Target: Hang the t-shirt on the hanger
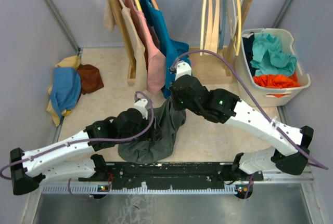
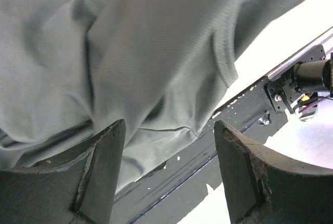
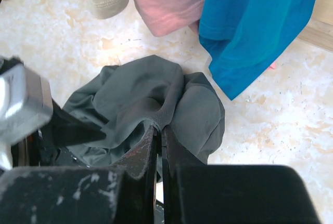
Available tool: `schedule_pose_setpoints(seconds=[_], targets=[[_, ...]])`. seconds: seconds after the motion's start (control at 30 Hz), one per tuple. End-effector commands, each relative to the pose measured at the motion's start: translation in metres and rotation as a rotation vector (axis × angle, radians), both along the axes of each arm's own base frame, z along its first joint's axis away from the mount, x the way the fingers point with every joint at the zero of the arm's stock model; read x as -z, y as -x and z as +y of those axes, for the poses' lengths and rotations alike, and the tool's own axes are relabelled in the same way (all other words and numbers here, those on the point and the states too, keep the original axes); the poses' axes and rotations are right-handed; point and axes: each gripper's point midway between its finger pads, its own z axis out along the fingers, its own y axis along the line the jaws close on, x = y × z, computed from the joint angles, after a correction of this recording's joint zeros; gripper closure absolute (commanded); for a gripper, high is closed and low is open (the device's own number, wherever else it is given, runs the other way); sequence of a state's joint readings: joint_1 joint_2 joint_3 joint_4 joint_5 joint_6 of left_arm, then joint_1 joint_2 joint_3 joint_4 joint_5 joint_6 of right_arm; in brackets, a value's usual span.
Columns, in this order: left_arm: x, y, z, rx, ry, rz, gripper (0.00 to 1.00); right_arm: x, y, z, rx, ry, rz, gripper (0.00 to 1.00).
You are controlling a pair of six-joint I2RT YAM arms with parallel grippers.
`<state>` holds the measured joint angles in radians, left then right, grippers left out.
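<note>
The dark grey t-shirt [image 1: 158,135] lies bunched on the table between the two arms, its top edge lifted. My right gripper [image 1: 178,101] is shut on a fold of the t-shirt [image 3: 156,94], and the cloth hangs from the right gripper [image 3: 159,127]. My left gripper [image 1: 139,129] is well above the table, at the shirt's middle. In the left wrist view the left gripper [image 2: 169,125] stands open, with t-shirt [image 2: 130,52] cloth draped loosely past its left finger and nothing pinched. Several bare pale wooden hangers [image 1: 210,18] hang on the rack; which one is the task's hanger I cannot tell.
The wooden rack [image 1: 125,37] at the back carries beige, pink [image 1: 152,52] and teal-blue [image 1: 164,31] garments. A white basket [image 1: 301,81] of clothes stands at the right. A pile of clothes [image 1: 70,86] lies at the left. The black mounting rail [image 1: 171,174] runs along the near edge.
</note>
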<state>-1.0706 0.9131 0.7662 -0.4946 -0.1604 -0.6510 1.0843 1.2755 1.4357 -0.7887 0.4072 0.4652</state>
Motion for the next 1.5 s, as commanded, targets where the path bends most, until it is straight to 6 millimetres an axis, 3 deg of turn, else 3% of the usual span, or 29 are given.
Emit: schedule_pose_setpoints(seconds=[0.0,0.17,0.43,0.6,0.7,0.77,0.87,0.93,1.07,1.3,1.47], targets=[[-0.035,-0.001,-0.017,-0.048,0.050,-0.084,0.26,-0.017,-0.009,0.003,0.034,-0.014,-0.025,1.00],[-0.042,0.016,-0.039,-0.028,0.030,-0.115,0.26,-0.019,-0.010,0.009,0.029,-0.032,-0.019,1.00],[0.002,0.010,-0.047,-0.110,-0.123,-0.156,0.26,-0.030,-0.008,0.010,0.020,-0.070,-0.024,1.00],[0.016,0.004,-0.049,-0.145,-0.166,-0.182,0.31,-0.037,-0.005,0.007,0.020,-0.086,-0.032,1.00],[0.020,0.001,-0.053,-0.149,-0.172,-0.199,0.45,-0.039,-0.004,0.004,0.024,-0.094,-0.035,1.00],[0.021,-0.001,-0.056,-0.150,-0.179,-0.205,0.60,-0.041,-0.004,0.000,0.028,-0.096,-0.039,1.00],[0.018,-0.001,-0.056,-0.151,-0.178,-0.206,0.89,-0.041,-0.003,-0.005,0.036,-0.092,-0.045,1.00],[0.012,-0.001,-0.054,-0.153,-0.167,-0.206,0.96,-0.038,-0.002,-0.009,0.040,-0.090,-0.043,1.00],[-0.014,0.004,-0.044,-0.143,-0.100,-0.204,1.00,-0.033,-0.001,-0.019,0.057,-0.083,-0.039,1.00],[-0.087,0.006,-0.004,-0.170,0.018,-0.250,1.00,-0.032,0.002,-0.047,0.105,-0.073,-0.049,1.00],[-0.143,-0.001,0.021,-0.204,0.092,-0.335,1.00,-0.058,0.002,-0.064,0.118,-0.078,-0.108,1.00]])
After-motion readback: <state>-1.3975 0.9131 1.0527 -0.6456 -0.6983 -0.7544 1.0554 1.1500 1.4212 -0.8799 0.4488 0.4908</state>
